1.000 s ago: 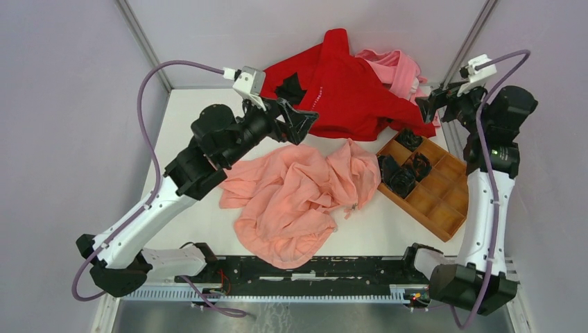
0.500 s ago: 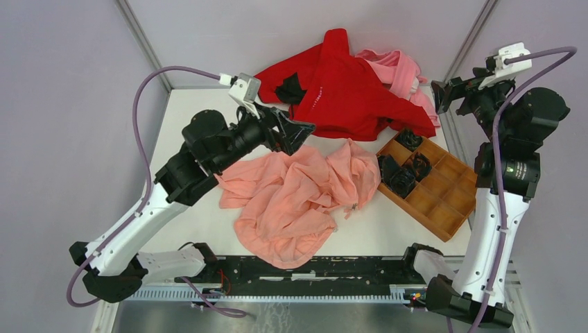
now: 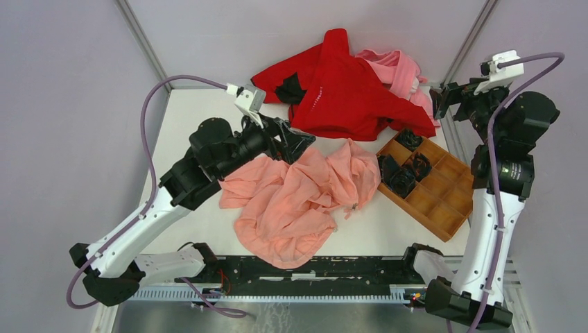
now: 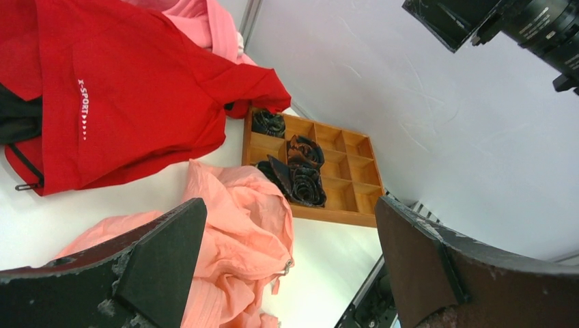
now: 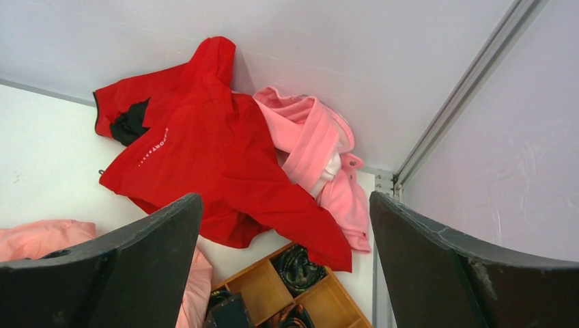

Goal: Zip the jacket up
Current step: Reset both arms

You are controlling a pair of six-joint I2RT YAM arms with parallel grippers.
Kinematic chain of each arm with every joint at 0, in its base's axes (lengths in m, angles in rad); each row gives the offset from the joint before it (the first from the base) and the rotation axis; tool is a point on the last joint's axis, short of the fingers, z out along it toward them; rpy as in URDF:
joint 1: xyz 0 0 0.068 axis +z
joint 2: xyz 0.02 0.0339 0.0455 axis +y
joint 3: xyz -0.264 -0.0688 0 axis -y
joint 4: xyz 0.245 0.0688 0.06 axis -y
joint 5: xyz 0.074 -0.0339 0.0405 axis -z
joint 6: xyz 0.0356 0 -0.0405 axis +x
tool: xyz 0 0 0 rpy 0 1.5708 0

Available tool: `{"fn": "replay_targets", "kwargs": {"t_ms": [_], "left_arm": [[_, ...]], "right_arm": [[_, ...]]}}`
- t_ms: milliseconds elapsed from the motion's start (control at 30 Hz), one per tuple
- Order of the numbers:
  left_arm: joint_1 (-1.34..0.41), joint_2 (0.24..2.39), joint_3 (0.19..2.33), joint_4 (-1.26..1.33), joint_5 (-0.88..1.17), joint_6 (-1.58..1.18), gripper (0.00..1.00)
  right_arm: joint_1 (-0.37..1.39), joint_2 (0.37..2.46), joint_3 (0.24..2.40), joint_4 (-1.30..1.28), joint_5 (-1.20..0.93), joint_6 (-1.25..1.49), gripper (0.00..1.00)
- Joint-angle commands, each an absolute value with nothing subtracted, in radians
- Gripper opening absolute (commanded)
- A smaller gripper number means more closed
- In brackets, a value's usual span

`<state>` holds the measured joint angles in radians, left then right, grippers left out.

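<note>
The jacket point(image 3: 298, 201) is a crumpled salmon-pink heap in the middle of the table. A small metal zipper pull point(image 3: 355, 206) shows at its right edge. My left gripper point(image 3: 295, 142) hovers open high above the heap's far edge, holding nothing. In the left wrist view the jacket point(image 4: 232, 225) and its zipper pull point(image 4: 287, 265) lie below the wide-apart jaws of the left gripper point(image 4: 287, 208). My right gripper point(image 3: 438, 104) is raised at the far right, open and empty, well away from the jacket. In the right wrist view the right gripper point(image 5: 284, 201) frames the far corner, with the jacket point(image 5: 41, 239) at lower left.
A bright red garment point(image 3: 347, 83) with white lettering lies at the back, and a paler pink garment point(image 3: 401, 68) sits beside it in the corner. A wooden divided tray point(image 3: 444, 201) with dark rolled items stands at the right. Walls and frame posts close in the back.
My left gripper has come down and slightly nearer, closer to the jacket's far edge. The right arm swung up and to the right, away from the tray. Both grippers stayed open.
</note>
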<state>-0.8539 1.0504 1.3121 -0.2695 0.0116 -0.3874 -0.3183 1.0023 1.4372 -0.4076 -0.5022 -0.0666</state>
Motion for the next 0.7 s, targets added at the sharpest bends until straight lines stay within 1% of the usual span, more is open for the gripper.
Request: {"fn": "replay_targets", "kwargs": {"t_ms": [0,667], "left_arm": [[-0.852,1.029,1.291,-0.217,0.038,-0.36,1.0],[-0.852,1.044,1.296,-0.236,0.003,-0.336,1.0]], "right_arm": [[-0.329,0.983,1.416,-0.402,-0.462,-0.063,0.98],[-0.345,0.968,1.351,-0.363,-0.474,-0.049,0.98]]}}
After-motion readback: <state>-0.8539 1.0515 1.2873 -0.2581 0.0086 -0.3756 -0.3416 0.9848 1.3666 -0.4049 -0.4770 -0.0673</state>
